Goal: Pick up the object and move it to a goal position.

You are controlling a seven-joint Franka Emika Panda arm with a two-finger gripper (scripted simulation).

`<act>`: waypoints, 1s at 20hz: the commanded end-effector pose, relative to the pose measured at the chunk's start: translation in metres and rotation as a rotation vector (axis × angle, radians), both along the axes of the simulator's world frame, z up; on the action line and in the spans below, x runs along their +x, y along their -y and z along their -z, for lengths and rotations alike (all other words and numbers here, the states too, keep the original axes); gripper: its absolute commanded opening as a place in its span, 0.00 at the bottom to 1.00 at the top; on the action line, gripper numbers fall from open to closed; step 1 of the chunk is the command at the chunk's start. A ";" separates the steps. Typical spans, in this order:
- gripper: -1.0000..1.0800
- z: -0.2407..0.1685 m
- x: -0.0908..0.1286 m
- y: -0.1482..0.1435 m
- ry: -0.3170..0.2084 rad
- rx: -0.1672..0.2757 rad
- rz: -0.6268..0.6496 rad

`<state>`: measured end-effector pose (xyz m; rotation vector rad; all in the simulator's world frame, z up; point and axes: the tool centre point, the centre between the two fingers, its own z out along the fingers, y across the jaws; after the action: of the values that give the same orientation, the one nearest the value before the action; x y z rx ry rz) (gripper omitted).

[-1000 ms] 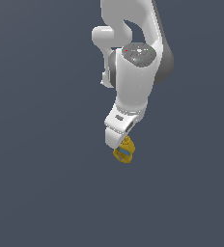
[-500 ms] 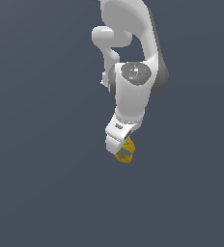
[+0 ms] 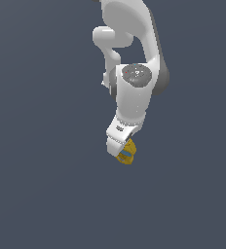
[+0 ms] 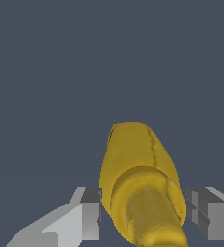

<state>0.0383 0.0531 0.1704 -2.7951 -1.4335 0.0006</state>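
In the wrist view, nearest the camera, the gripper (image 4: 143,219) shows its two grey-tipped fingers (image 4: 91,212) on either side of the yellow bottle (image 4: 140,178), which fills the gap between them; the finger on one side touches the bottle's flank, and the one on the other side sits right against it or just beside it, too close to tell. The gripper is closed down to the bottle's width and has hold of it. The narrower nozzle end of the bottle points back toward the camera, running out of the picture, while the broader body reaches away from the wrist, with a faint seam line along its upper surface. Beyond the bottle there is only a flat, dark blue-grey background, with no worktop edge to be made out. In the exterior view, the white arm (image 3: 134,58) hangs down from the top of the picture, its grey round joint cap facing the camera, and the gripper (image 3: 121,146) at its lower end is around the bottle (image 3: 128,153), which pokes out below and toward the exterior view's right, showing a blue patch of its label. The bottle still rests on the surface below it.
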 end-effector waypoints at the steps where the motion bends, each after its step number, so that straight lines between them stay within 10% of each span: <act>1: 0.00 0.000 0.000 0.000 0.000 0.000 0.000; 20: 0.00 -0.083 0.002 0.021 0.000 0.000 -0.001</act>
<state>0.0380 0.0355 0.2344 -2.7905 -1.4323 0.0138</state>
